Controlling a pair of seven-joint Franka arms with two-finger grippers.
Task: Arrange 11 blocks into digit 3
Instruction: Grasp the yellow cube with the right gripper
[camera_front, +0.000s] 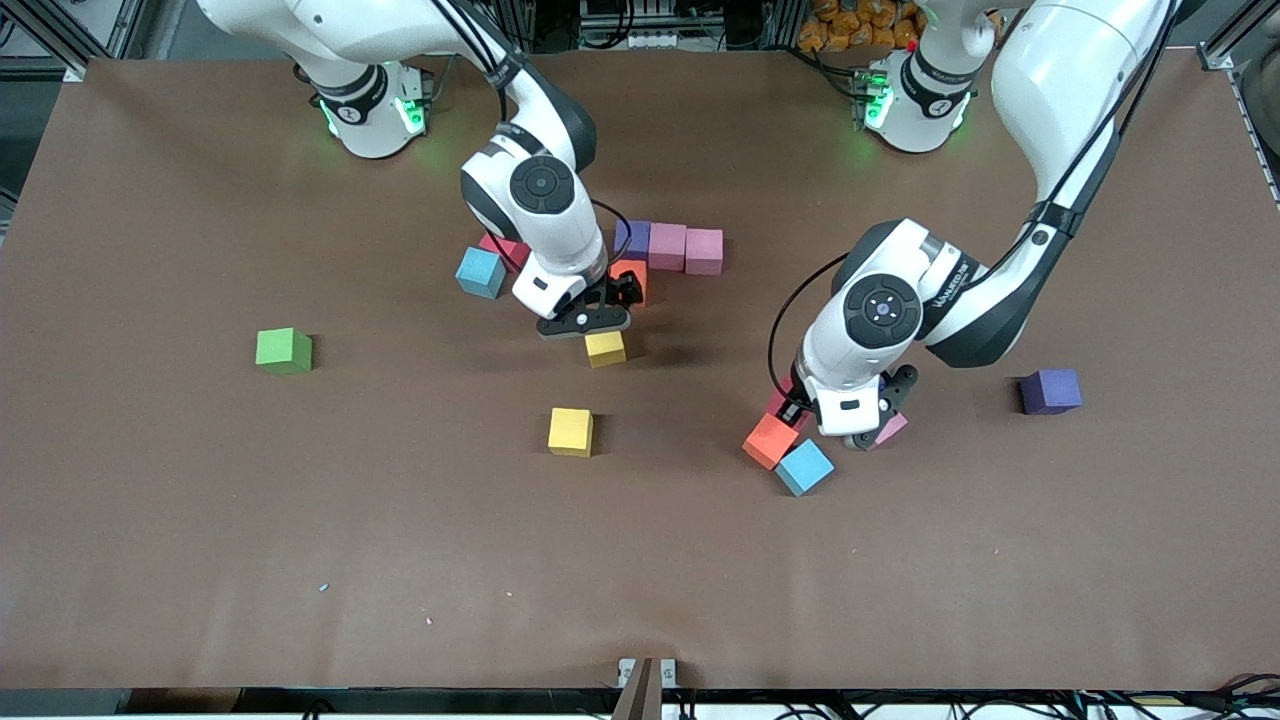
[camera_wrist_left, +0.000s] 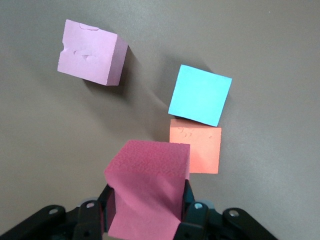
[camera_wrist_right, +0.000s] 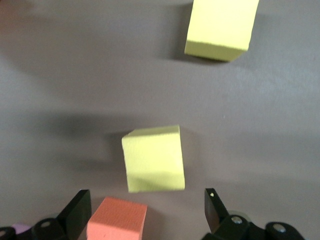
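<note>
Across the brown table (camera_front: 150, 550) in the front view, the blocks are scattered and partly gathered. Near the middle, toward the robots' bases, a short row is formed by a purple block (camera_front: 634, 239) and two pink blocks (camera_front: 667, 246) (camera_front: 704, 251), with an orange block (camera_front: 632, 278) just nearer the camera. A red block (camera_front: 503, 249) and a blue block (camera_front: 481, 272) are seen beside the right arm. The right gripper (camera_front: 585, 322) hangs well above a yellow block (camera_front: 605, 348); a second yellow block (camera_front: 571, 431) lies nearer the camera. A green cube (camera_front: 284, 351) sits alone toward the right arm's end. The left gripper (camera_front: 848, 425) is well above the table beside a touching orange block (camera_front: 770, 440) and blue block (camera_front: 805, 466), with a pale pink block (camera_front: 890, 428) partly hidden under it. A dark purple cube (camera_front: 1051, 391) lies toward the left arm's end.

From the left wrist view, a deep pink block (camera_wrist_left: 149, 187) is clamped between the fingers (camera_wrist_left: 192, 215). Just clear of it lie the orange block (camera_wrist_left: 195, 149) and the blue block (camera_wrist_left: 200, 95), touching; the pale pink block (camera_wrist_left: 91, 52) lies apart.

From the right wrist view, the fingers (camera_wrist_right: 77, 212) are spread wide and nothing is held. The yellow block (camera_wrist_right: 153, 159) lies just ahead of them, seemingly not touched. The orange block (camera_wrist_right: 117, 219) shows between the fingers, and the other yellow block (camera_wrist_right: 221, 27) lies well apart.
</note>
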